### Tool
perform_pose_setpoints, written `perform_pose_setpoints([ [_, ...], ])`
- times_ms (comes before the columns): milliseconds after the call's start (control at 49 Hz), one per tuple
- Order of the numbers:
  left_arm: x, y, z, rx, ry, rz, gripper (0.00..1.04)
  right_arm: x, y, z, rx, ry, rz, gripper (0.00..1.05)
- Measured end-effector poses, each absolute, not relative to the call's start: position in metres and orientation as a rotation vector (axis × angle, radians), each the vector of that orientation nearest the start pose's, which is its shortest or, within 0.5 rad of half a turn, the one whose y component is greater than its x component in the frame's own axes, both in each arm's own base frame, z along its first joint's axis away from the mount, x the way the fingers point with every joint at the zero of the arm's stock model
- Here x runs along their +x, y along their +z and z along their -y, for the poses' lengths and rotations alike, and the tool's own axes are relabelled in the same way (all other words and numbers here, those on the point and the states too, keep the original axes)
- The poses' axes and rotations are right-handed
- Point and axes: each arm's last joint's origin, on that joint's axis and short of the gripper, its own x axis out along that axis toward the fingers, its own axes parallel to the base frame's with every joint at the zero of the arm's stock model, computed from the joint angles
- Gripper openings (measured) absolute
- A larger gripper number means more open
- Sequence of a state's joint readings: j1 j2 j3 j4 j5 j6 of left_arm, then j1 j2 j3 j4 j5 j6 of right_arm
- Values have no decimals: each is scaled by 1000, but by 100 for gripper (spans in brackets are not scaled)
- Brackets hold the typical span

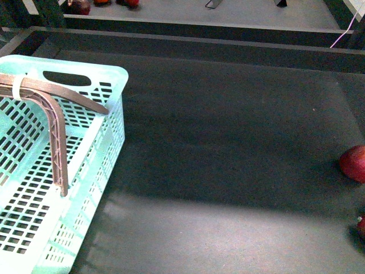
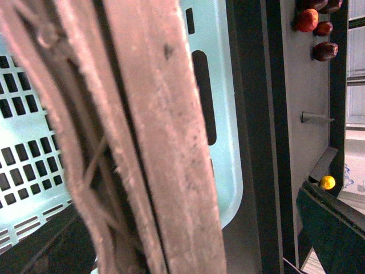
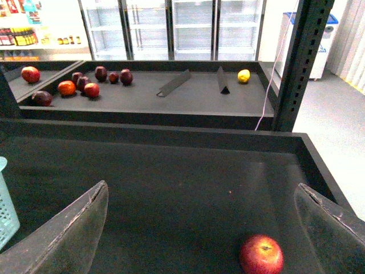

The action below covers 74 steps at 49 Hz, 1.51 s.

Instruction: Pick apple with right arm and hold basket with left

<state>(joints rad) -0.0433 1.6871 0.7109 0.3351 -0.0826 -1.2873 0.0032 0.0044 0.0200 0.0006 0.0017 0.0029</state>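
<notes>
- On the right edge of the dark bench [image 1: 217, 142], well apart from the basket [image 1: 85, 165], lies the apple [image 1: 355, 162]. It is only half in the front view.
- The basket sits at the near left, and its solid brown handle [image 1: 57, 137] is swung up over the slotted floor.
- The right hand [image 3: 201, 187] hangs above the bench with its fingers [image 3: 68, 234] spread wide and nothing between them. In the right wrist view the apple [image 3: 261, 254] lies off to one side of the gap, closer to one finger than the other.
- Of the left hand only the fingers show, at the lower edges of its wrist view. Its camera is filled by the handle [image 2: 154, 142] at very close range, so I cannot tell whether it is clamped on the handle.
- Likely risk: if the right hand comes down without centring first, one finger could strike the apple. A round, glossy apple would probably roll away, perhaps off the right edge.
- A second red fruit [image 1: 361, 227] peeks in at the near right corner and could be taken for the target.
- If the left hand is not truly gripping, the basket could slide or the handle could drop.
</notes>
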Motion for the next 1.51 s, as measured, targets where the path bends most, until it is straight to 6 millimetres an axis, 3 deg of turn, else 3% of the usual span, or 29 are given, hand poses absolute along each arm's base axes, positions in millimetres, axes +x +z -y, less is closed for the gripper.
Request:
perform_pose_setpoints([
  [469,319,134,-3,-1217,507,-521,17,97,170,0,3,2,16,96],
  [714,322,138,6,-1187,499,-543,16,97,170,0,3,2,16,96],
  [980,329,170,46,-1100,363,-575,16,97,170,0,3,2,16,96],
  [1204,334,213,94,-1059,191,-550,16,97,170,0,3,2,16,96],
  [1367,333,233,126,-1038,83,-556,16,97,170,0,3,2,16,96],
  [1510,325,254,170,-996,-42,-579,16,97,170,0,3,2,16,96],
])
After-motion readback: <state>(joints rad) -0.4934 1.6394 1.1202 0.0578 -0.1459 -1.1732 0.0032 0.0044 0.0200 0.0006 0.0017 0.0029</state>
